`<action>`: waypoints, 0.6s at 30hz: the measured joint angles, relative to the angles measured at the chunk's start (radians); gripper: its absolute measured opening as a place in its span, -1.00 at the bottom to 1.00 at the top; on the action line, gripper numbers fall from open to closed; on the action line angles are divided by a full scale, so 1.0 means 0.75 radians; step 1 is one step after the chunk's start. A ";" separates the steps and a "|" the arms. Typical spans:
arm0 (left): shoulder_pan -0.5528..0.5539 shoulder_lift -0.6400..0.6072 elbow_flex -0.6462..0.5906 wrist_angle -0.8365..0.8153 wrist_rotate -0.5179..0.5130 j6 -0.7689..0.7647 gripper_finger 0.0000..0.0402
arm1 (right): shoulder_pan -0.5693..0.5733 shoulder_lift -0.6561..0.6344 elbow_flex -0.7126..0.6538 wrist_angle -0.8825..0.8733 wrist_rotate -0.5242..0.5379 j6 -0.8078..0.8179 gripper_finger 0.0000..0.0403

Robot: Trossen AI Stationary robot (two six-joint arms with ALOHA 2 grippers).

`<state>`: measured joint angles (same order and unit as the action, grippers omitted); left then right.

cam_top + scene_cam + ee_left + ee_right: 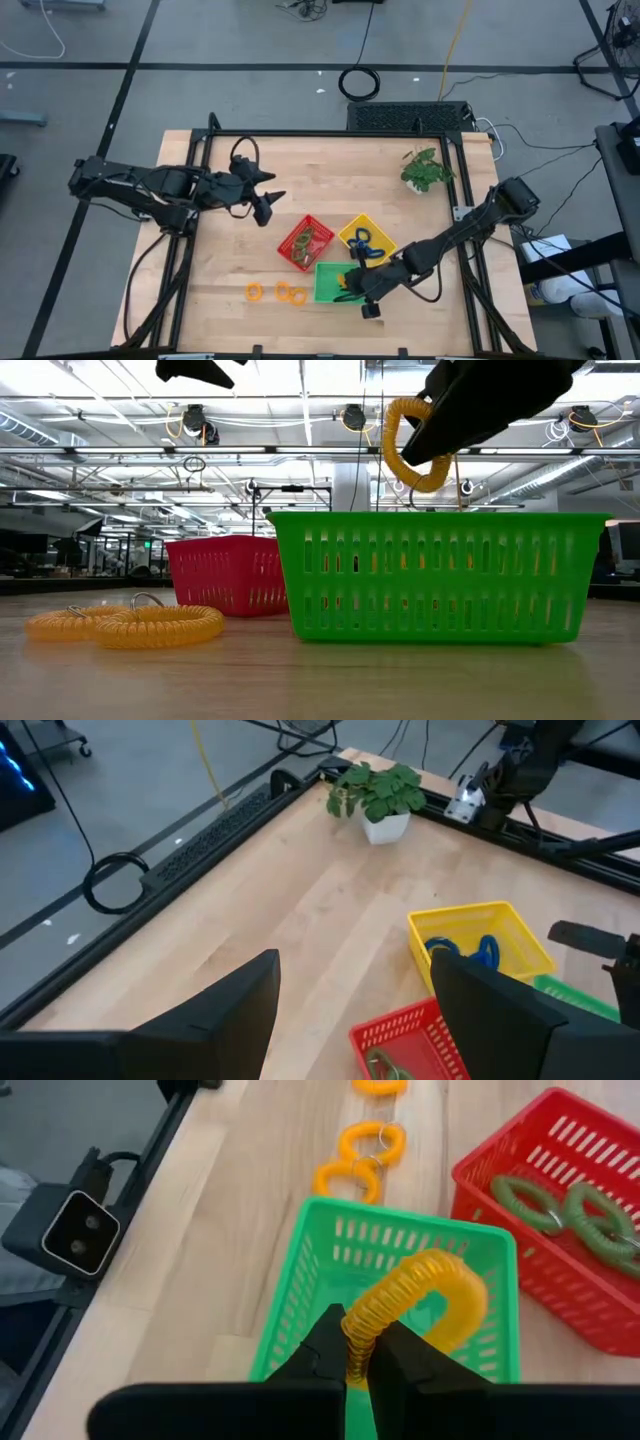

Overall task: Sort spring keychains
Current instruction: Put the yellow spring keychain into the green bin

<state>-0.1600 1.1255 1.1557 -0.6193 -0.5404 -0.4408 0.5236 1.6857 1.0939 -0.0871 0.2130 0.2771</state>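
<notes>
My right gripper (pixel 358 1368) is shut on an orange spring keychain (pixel 425 1292) and hovers over the green tray (pixel 300 1295). In the low view the coil (pixel 408 445) hangs above that tray (pixel 440 575). A few more orange keychains (pixel 275 293) lie flat on the wood left of the green tray. The red tray (pixel 500 1160) holds green keychains (pixel 560 1205), and the yellow tray (pixel 520 935) holds blue ones (pixel 470 950). My left gripper (pixel 268 205) is open in the air above the table, left of the red tray, with nothing between its fingers. My right gripper pinches one stretch of the orange coil (pixel 358 1332) between its two fingertips. The fingers slant down from the table's right side. The rest of the loop arches out past the fingertips, lifted clear above the green tray.
A small potted plant (pixel 427 170) stands at the far right of the table. The three trays sit close together right of centre, near the front. A black frame rail (pixel 330 135) runs around the table. Bare wood lies at the far middle and left.
</notes>
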 joint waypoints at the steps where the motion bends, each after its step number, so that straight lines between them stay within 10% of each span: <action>1: 0.000 0.001 0.000 0.000 0.000 0.000 0.34 | 0.000 -0.001 0.000 -0.001 0.000 0.000 -0.98; 18: 0.000 0.000 0.000 -0.024 0.000 -0.004 0.34 | -0.026 -0.005 0.000 -0.029 -0.005 0.075 -0.21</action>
<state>-0.1596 1.1252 1.1557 -0.6373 -0.5406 -0.4435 0.5041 1.6817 1.0939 -0.1089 0.2096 0.3332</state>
